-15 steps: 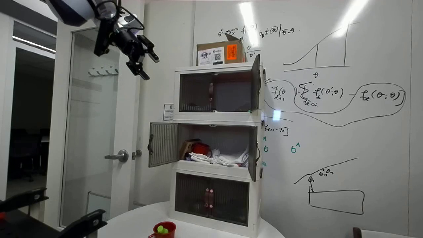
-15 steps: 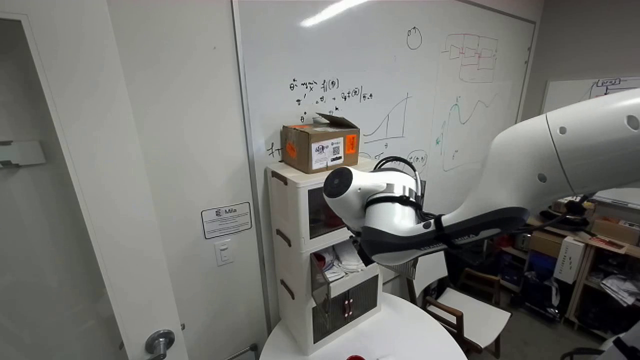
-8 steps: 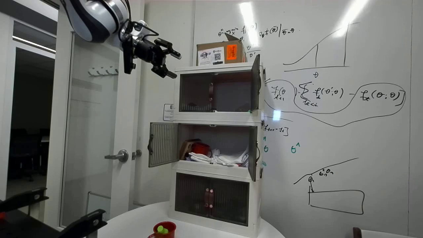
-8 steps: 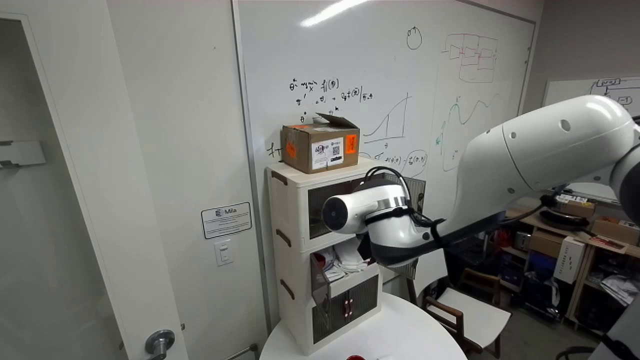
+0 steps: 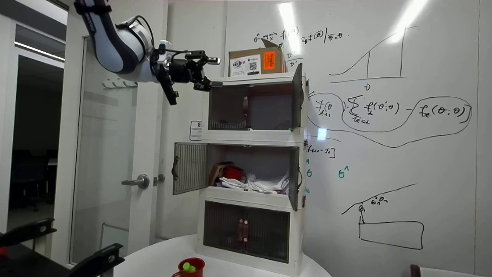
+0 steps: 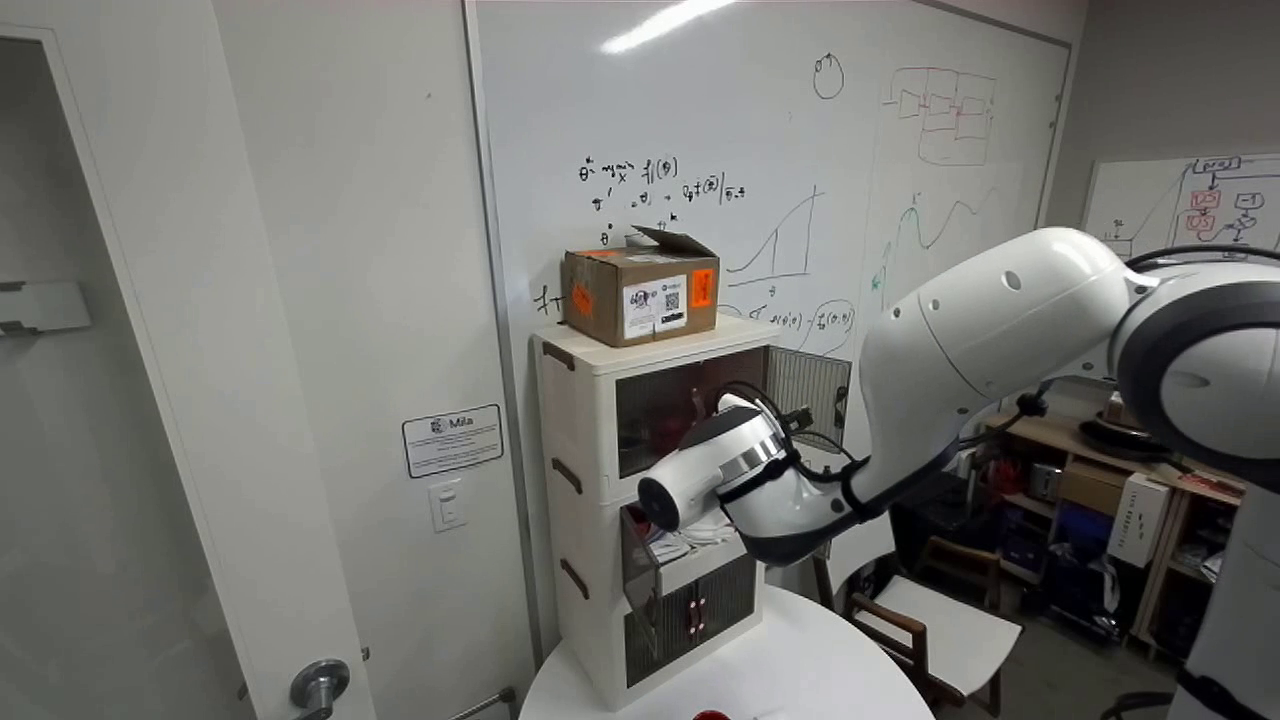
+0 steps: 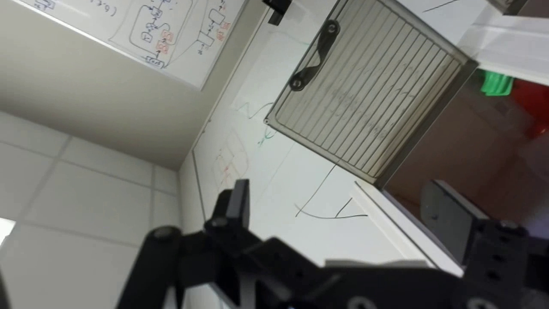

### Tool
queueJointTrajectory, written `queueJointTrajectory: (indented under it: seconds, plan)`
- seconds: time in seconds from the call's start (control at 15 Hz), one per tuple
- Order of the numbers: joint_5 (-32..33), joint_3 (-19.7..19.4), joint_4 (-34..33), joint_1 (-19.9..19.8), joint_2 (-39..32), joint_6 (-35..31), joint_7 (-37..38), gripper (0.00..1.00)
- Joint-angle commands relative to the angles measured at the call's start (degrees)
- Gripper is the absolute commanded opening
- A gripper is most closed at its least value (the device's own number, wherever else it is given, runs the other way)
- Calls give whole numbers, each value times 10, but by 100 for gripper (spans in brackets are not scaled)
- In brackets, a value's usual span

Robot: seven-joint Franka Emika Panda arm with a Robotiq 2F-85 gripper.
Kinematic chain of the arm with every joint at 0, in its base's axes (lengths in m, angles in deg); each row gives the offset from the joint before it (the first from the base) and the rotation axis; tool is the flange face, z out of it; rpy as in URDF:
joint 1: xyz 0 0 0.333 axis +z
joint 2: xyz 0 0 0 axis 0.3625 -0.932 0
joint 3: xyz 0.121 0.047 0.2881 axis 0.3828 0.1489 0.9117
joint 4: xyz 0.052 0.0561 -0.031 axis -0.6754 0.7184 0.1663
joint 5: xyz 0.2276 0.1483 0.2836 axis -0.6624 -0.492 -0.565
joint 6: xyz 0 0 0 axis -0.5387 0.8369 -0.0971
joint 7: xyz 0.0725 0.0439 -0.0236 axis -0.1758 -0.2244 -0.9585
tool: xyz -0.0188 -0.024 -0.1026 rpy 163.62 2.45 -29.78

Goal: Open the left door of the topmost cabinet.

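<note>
The topmost cabinet (image 5: 253,135) is a white unit with a dark interior, also seen in an exterior view (image 6: 575,420). Its left door (image 5: 226,109) is shut, with a small upright handle (image 5: 245,107) at its inner edge; the door also shows in an exterior view (image 6: 645,425). I cannot make the left door out in the wrist view. Its right door (image 5: 297,98) stands open, and its ribbed pane shows in the wrist view (image 7: 369,90). My gripper (image 5: 215,72) is open and empty by the cabinet's top left corner; its fingertips also show in the wrist view (image 7: 343,210).
A cardboard box (image 5: 246,63) stands on the cabinet. The middle unit's left door (image 5: 190,168) and right door (image 5: 294,177) stick out open. A red mug (image 5: 194,267) is on the round white table (image 5: 165,250). The topmost cabinet holds red and green things (image 7: 496,83).
In an exterior view my gripper has moved right and slightly up to the cabinet's top left corner and turned from pointing down to nearly level. The doors have not moved.
</note>
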Motion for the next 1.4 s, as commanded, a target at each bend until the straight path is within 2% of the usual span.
queueJointTrajectory:
  seconds: [0.0, 0.07, 0.27, 0.67, 0.8, 0.87, 1.0, 1.2, 1.33]
  plan:
    - [-14, -14, -19, 26, -21, 39, 73, 100]
    - [-4, -18, -6, 26, -12, 27, 38, 100]
    - [-7, -19, -8, 30, -16, 27, 62, 100]
    - [-7, -20, -10, 30, -16, 27, 63, 100]
    - [1, -26, -16, 23, -28, 9, 73, 100]
    - [12, -28, -25, 25, -42, 33, 72, 100]
    - [43, -37, -36, 22, -55, 29, 81, 100]
    - [99, -51, -45, 14, -57, -23, 86, 100]
    - [106, -61, -67, 5, -65, -73, 94, 100]
